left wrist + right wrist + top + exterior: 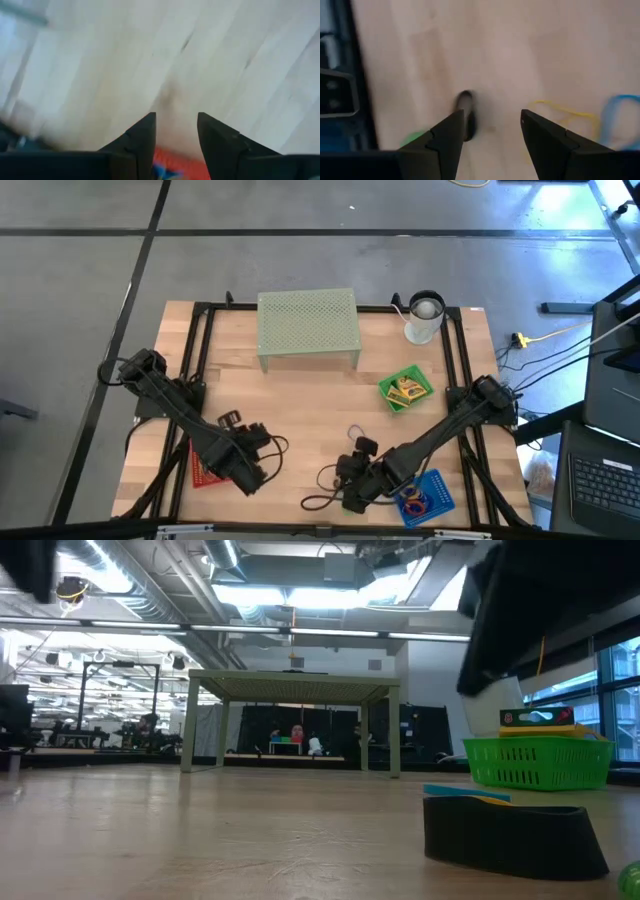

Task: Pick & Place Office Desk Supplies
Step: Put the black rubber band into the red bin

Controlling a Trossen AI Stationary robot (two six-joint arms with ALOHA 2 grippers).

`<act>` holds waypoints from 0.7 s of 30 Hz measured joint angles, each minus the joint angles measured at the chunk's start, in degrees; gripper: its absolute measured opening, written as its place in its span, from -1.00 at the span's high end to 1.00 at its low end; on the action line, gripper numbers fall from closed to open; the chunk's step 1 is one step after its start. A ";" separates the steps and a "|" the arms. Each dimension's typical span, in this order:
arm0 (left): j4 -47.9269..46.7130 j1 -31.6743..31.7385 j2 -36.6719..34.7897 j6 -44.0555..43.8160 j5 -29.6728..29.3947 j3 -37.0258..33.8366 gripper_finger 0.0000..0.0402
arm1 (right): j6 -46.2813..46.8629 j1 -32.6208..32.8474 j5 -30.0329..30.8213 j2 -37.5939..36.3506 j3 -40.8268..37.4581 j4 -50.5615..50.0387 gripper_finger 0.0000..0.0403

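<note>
Down at the bottom of the overhead frame, both arms hang low. The right gripper has its jaws part open with nothing between them, a small black band just ahead on the wood; a sloppy descent could knock it away. The left gripper is parted and empty over the red tray, so it might clip the tray's rim. More supplies sit in the blue tray and green tray.

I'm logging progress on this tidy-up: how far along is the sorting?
Done: yellow boxes lie in the green tray, rings in the blue tray. In hand: nothing; left gripper and right gripper are open. Left: black, yellow and blue bands and a green item on the table.
</note>
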 joint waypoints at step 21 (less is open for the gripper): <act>11.52 0.00 0.00 6.68 -9.69 0.09 0.31 | -3.74 -0.25 -3.48 9.51 0.17 5.97 0.05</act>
